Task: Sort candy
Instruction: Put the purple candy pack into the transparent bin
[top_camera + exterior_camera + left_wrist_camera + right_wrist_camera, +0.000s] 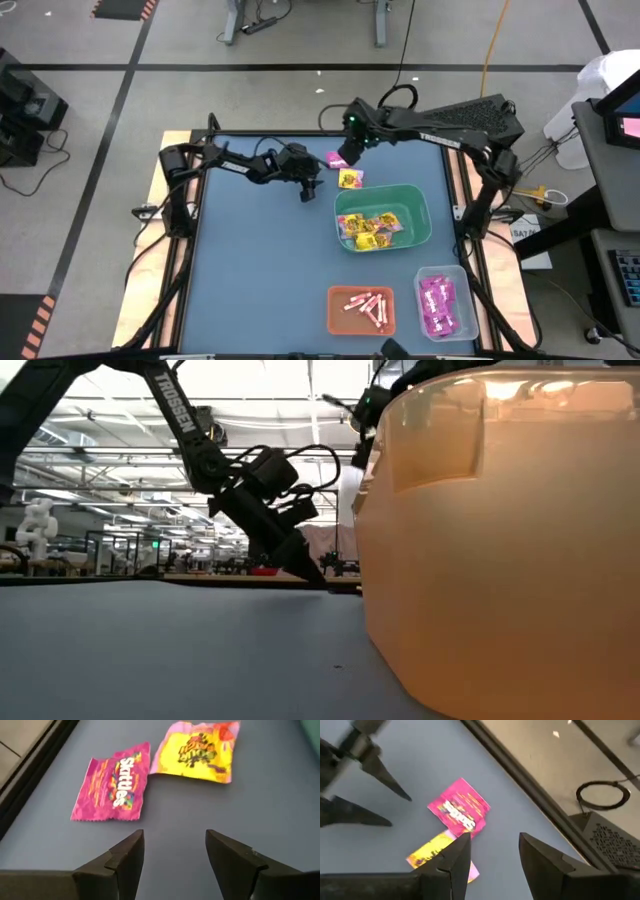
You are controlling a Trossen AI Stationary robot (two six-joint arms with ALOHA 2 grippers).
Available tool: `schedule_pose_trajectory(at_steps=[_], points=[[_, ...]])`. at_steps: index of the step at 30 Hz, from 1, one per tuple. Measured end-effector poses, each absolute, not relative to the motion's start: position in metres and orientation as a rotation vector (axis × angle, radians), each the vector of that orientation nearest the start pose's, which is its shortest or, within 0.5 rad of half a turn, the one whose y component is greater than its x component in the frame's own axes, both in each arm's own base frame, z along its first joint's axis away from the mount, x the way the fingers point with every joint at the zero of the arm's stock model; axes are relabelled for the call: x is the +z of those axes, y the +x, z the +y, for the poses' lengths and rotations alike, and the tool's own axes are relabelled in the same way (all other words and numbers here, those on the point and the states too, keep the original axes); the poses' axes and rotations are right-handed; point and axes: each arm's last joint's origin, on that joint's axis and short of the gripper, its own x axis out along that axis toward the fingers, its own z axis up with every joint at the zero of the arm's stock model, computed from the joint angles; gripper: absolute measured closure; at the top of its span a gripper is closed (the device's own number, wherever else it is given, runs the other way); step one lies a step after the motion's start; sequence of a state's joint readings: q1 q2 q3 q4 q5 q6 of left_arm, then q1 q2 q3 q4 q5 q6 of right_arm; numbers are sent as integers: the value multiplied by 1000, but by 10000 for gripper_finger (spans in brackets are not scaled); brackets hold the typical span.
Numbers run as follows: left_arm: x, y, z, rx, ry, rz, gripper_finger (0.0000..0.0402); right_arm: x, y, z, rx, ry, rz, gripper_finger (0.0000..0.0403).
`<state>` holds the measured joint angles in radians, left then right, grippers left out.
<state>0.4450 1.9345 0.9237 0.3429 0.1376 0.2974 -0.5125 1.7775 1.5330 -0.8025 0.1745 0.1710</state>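
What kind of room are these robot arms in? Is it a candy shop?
Probably not a shop; it looks like a robotics lab or workshop. The blue table stands on a bare floor marked with black tape lines, cables trail across it, and the low view shows a big hall with ceiling lights.

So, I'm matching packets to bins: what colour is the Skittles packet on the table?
Magenta-purple Skittles packet, clearest in the left wrist view.

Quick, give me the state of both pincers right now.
Left pincer: open, empty, near the magenta packet and yellow packet.
Right pincer: open, empty, above the same two packets.
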Motion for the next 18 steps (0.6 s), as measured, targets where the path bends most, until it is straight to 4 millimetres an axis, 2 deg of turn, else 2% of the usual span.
schedule_pose_trajectory(at_steps=[8,11,15,18], points=[[114,336,157,226,93,678,212,239,340,-196,-684,357,1088,245],[117,329,153,205,49,760,222,226,345,-199,-661,366,1118,245],[141,312,148,169,6,840,226,204,351,-203,-628,338,1180,245],[158,302,151,134,-30,821,226,196,353,-204,-606,312,1204,245]])
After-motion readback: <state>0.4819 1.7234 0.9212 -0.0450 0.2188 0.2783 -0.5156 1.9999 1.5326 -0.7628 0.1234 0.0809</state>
